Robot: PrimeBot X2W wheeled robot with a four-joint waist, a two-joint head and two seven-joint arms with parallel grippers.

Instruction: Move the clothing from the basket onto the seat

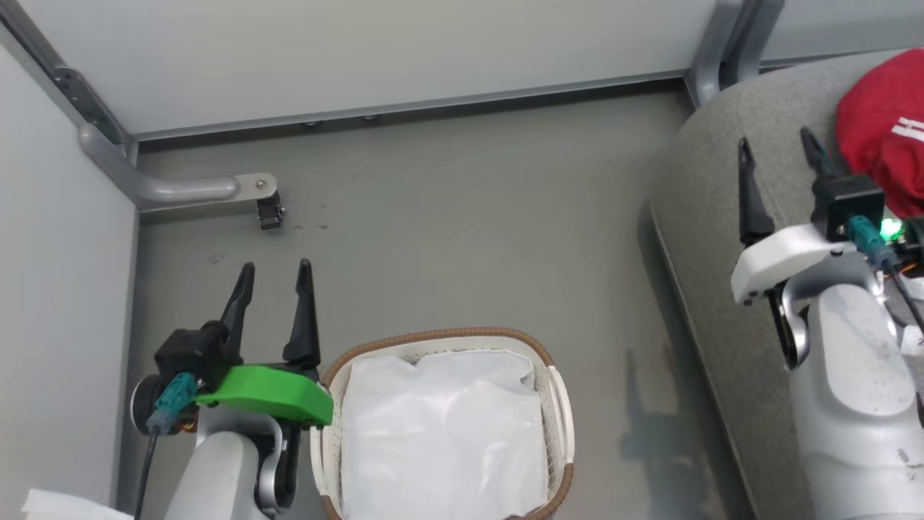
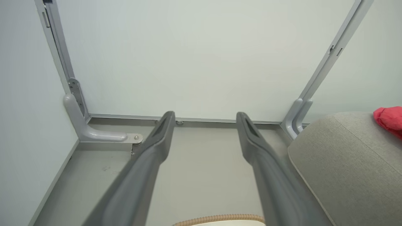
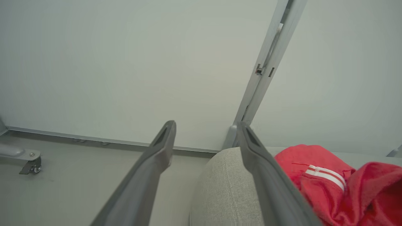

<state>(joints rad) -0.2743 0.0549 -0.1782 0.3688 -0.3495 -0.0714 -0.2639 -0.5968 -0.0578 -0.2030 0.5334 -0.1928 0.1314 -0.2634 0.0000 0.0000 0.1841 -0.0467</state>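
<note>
The red clothing [image 1: 881, 123] with white stripes lies on the grey seat [image 1: 707, 188] at the right edge; it is also seen as a red heap [image 3: 339, 185] and a red corner [image 2: 389, 119]. The white basket [image 1: 556, 404] with a brown rim stands on the floor at the bottom middle, holding just a plain white sheet. My right gripper [image 1: 778, 155] hangs open over the seat's left part, just left of the clothing, empty. My left gripper [image 1: 276, 273] is open and empty over the floor, left of the basket; its fingers [image 2: 157, 141] frame bare floor.
Pale walls with grey metal frame posts [image 1: 729, 43] close the back and left. A curved metal foot with a small castor [image 1: 268, 209] sits on the grey floor [image 1: 462, 238] at the back left. White material [image 1: 65, 505] shows at the bottom left corner.
</note>
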